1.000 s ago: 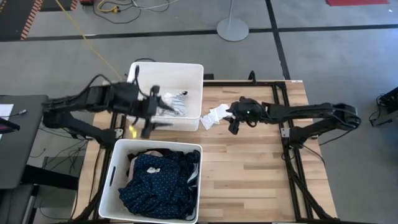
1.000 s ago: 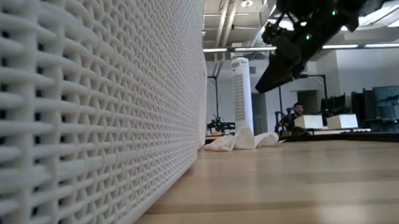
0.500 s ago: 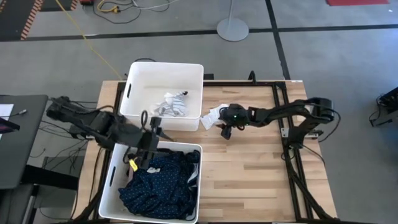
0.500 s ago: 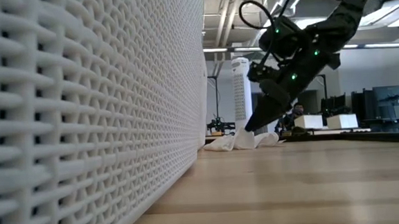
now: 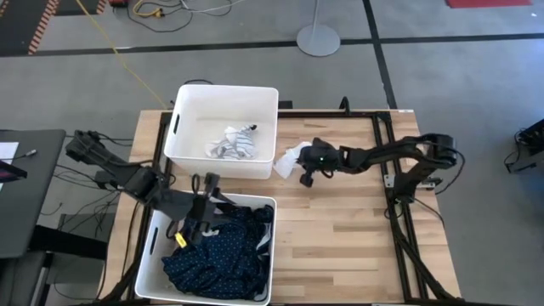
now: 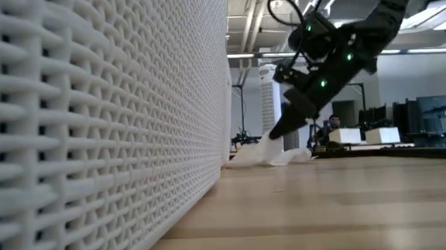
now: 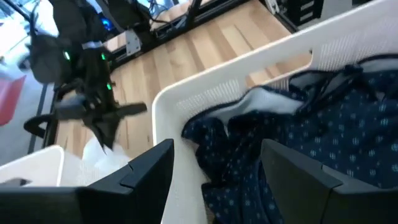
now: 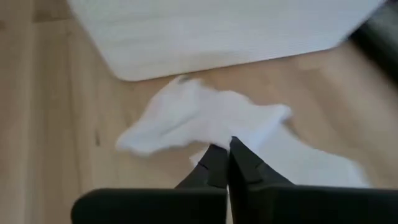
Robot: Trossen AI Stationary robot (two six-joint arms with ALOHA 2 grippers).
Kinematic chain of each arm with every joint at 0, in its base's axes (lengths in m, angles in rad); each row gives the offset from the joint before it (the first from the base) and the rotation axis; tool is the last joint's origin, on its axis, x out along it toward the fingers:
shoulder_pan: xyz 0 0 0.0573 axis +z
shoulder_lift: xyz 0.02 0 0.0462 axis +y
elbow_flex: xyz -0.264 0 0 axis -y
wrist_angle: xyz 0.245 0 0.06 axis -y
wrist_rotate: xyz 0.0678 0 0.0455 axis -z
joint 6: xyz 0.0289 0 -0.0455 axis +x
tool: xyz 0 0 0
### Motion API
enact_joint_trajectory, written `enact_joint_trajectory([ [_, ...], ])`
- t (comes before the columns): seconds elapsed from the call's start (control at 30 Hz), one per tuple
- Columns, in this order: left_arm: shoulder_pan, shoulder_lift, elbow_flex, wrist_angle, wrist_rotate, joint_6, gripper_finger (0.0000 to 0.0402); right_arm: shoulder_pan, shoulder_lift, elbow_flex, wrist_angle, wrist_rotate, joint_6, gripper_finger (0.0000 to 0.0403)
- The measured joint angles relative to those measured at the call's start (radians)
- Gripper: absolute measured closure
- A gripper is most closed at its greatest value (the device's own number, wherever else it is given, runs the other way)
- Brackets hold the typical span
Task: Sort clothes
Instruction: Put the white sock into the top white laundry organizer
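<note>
The right gripper point(image 8: 227, 149) has its jaws clenched on the white sock point(image 8: 205, 121), which lies on the table point(image 5: 357, 229) just beside the far bin point(image 5: 226, 102), near its corner. That bin holds a few small white and striped socks point(image 5: 231, 143). The left gripper point(image 5: 201, 212) hovers with jaws released over the rim of the near bin point(image 5: 153, 246), above the navy dotted piece point(image 5: 217, 251) piled inside it.

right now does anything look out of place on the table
One white sock lies loose on the wooden table beside the far bin, outside both bins. The right gripper is shut on it.
</note>
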Motion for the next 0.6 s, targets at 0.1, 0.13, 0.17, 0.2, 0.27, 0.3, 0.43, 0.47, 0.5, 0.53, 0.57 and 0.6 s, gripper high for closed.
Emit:
enact_joint_trajectory([
  [0.1, -0.004, -0.003, -0.025, 0.001, -0.01, -0.012, 0.0167, 0.013, -0.083, 0.025, -0.124, 0.073, -0.016, 0.0398],
  [0.13, -0.004, -0.002, -0.034, -0.003, -0.009, -0.018, 0.0167, 0.014, -0.115, 0.035, -0.164, 0.091, -0.019, 0.0399],
  [0.17, -0.005, -0.002, -0.044, -0.006, -0.009, -0.027, 0.0167, 0.014, -0.153, 0.045, -0.2, 0.1, -0.023, 0.04],
  [0.2, -0.006, -0.001, -0.052, -0.004, -0.009, -0.032, 0.0167, 0.016, -0.19, 0.055, -0.235, 0.106, -0.025, 0.04],
  [0.27, -0.006, -0.002, -0.071, 0.004, -0.009, -0.034, 0.0167, 0.024, -0.266, 0.077, -0.292, 0.119, -0.026, 0.0401],
  [0.3, -0.006, -0.002, -0.08, 0.009, -0.011, -0.035, 0.0167, 0.028, -0.301, 0.086, -0.316, 0.12, -0.029, 0.0401],
  [0.43, -0.006, -0.001, -0.106, 0.018, -0.013, -0.04, 0.0167, 0.051, -0.426, 0.132, -0.401, 0.12, -0.03, 0.0402],
  [0.47, -0.006, -0.002, -0.109, 0.024, -0.013, -0.04, 0.0167, 0.058, -0.453, 0.145, -0.425, 0.12, -0.032, 0.0402],
  [0.5, -0.006, -0.002, -0.112, 0.03, -0.015, -0.039, 0.0167, 0.067, -0.478, 0.158, -0.447, 0.12, -0.032, 0.0402],
  [0.53, -0.006, -0.003, -0.115, 0.033, -0.018, -0.035, 0.0167, 0.076, -0.501, 0.169, -0.465, 0.122, -0.031, 0.0402],
  [0.57, -0.006, -0.002, -0.116, 0.036, -0.019, -0.031, 0.0167, 0.086, -0.522, 0.178, -0.478, 0.125, -0.032, 0.0402],
  [0.6, -0.006, -0.002, -0.117, 0.041, -0.018, -0.029, 0.0167, 0.1, -0.543, 0.185, -0.491, 0.131, -0.032, 0.0402],
])
